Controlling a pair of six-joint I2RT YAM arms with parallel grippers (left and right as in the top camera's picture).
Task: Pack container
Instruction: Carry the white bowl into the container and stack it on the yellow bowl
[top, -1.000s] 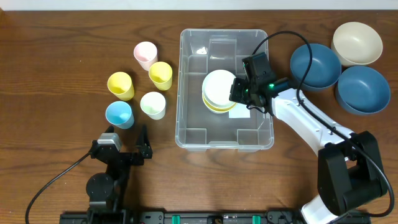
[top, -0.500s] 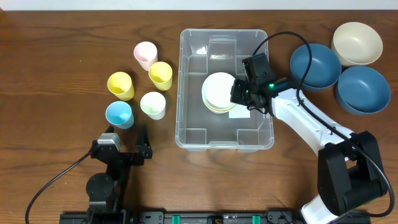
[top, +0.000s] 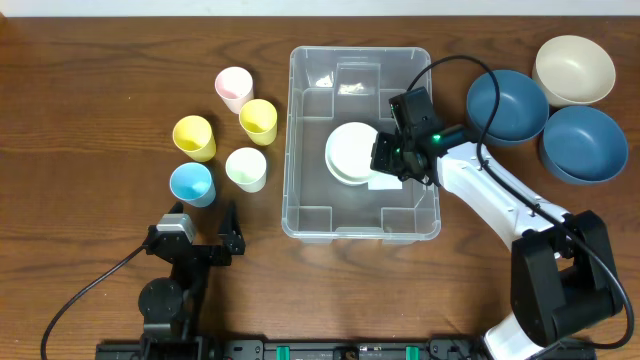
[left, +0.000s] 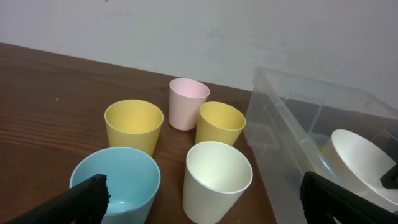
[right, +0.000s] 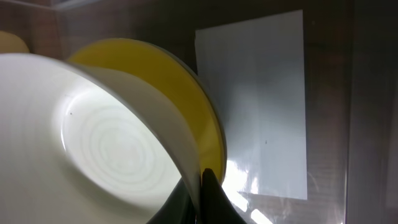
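Pinching rim of white bowl (top: 352, 150) with right tool (top: 383, 153), pressed almost together, likely to seat it in yellow bowl (right: 186, 99) inside container (top: 315, 190), mid-counter. Resting left tool (top: 203, 215) spread wide at near left, beside cups (top: 258, 120), clear of packing.
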